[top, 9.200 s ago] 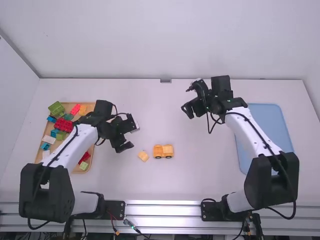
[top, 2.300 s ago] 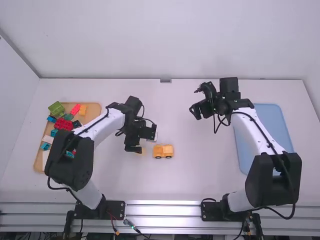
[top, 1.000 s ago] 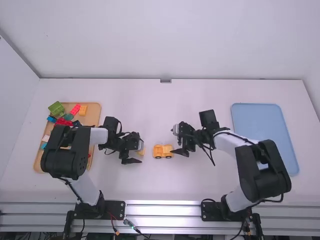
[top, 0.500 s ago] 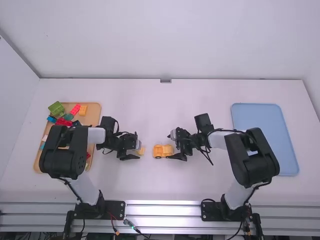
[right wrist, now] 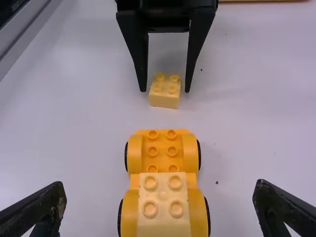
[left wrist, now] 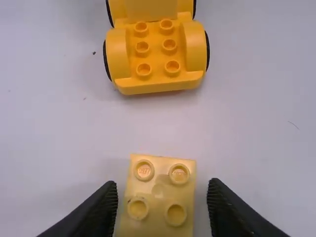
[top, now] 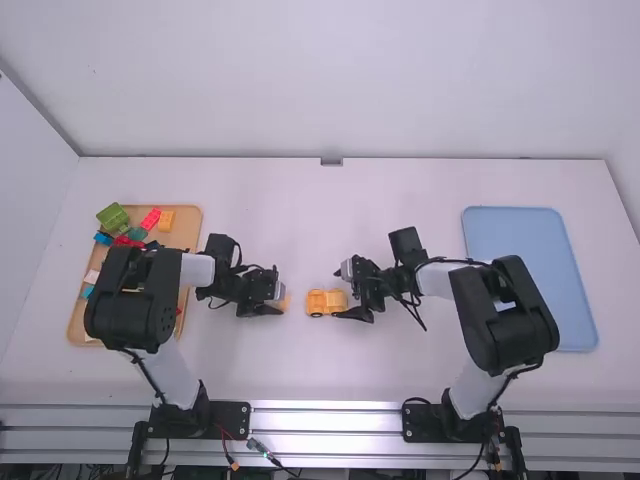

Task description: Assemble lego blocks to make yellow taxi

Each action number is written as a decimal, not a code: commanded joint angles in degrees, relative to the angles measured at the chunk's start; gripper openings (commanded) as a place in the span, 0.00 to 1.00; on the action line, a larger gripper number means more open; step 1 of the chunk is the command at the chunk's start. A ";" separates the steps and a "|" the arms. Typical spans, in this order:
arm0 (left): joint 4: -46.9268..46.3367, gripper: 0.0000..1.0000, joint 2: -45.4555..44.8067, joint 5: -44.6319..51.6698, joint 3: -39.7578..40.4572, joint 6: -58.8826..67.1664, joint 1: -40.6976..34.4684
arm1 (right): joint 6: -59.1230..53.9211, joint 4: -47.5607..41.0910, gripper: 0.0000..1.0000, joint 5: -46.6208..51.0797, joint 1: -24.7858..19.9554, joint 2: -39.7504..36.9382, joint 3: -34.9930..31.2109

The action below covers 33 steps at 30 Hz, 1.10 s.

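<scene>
My left gripper (top: 276, 297) is low over the table beside a small pale yellow block (top: 286, 302). In the left wrist view the left gripper (left wrist: 164, 185) is open, its fingers at either side of the block (left wrist: 159, 195), gaps showing. The right gripper (top: 344, 294) stands at the right end of the yellow car (top: 316, 302). In the right wrist view the right gripper (right wrist: 160, 183) is wide open around the car base (right wrist: 162, 158), not touching it. A pale 2x2 block (right wrist: 163, 210) sits on the car's end nearer the right gripper.
A wooden tray (top: 190, 222) with several coloured bricks lies at the left, partly under the left arm. A blue tray (top: 540, 260) lies at the right. Bare table separates the loose block from the car.
Over the last seconds both arms came down, the left to the loose block and the right leftward to the car. Since half a second ago, the left gripper shifted slightly right and its fingers drew nearer together.
</scene>
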 commanded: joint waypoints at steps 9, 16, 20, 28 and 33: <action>-0.24 0.31 0.37 1.46 0.22 0.85 0.22 | -0.04 -0.09 0.99 -1.14 -0.04 0.37 -0.37; -0.61 0.50 0.37 1.46 0.20 0.79 0.22 | -0.07 -0.04 0.99 -1.03 -0.04 0.37 -0.37; 1.07 0.57 0.37 2.01 -0.72 0.83 0.22 | -0.04 -0.04 0.99 -1.03 -0.04 0.37 -0.37; 5.31 0.50 0.37 6.12 -3.28 0.83 1.01 | -0.04 -0.07 0.99 -1.18 -0.02 0.37 -0.37; 5.44 0.44 0.39 7.06 -2.64 -0.98 1.70 | -0.02 -0.02 0.99 -1.57 0.02 0.37 -0.37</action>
